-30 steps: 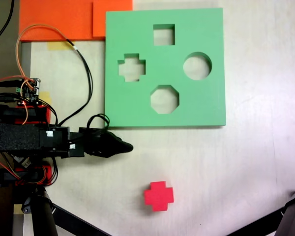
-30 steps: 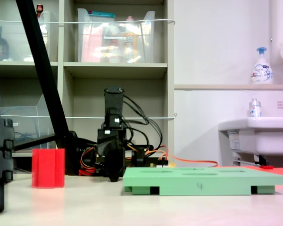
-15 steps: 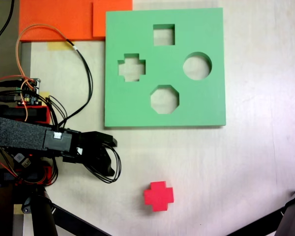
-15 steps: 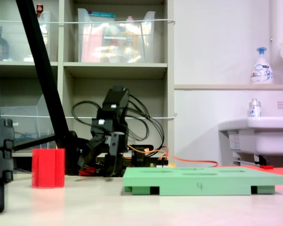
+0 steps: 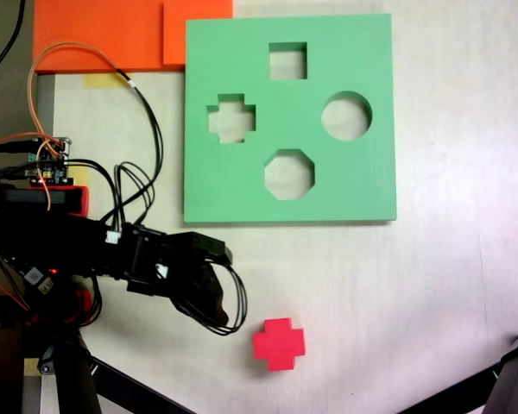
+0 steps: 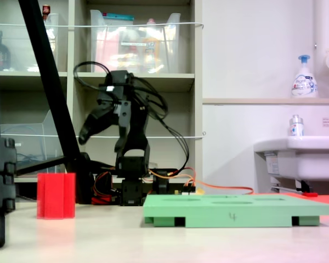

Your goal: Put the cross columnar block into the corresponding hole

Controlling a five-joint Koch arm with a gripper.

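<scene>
Pincer (image 5: 214,278) sits toward the first exterior view's left, jaws spread, nothing held, raised off the counter (image 5: 466,285) in the second exterior view (image 6: 90,125). Cross columnar block (image 5: 279,344) stands upright on counter, just right of pincer in first exterior view, not touching. Green board (image 5: 363,172) lies further up; its corresponding hole (image 5: 231,118) is unfilled, well apart from block.

Black claw (image 5: 214,293) near the red cross block (image 5: 278,343), well apart from the green board's plus-shaped cutout (image 5: 231,118).
</scene>
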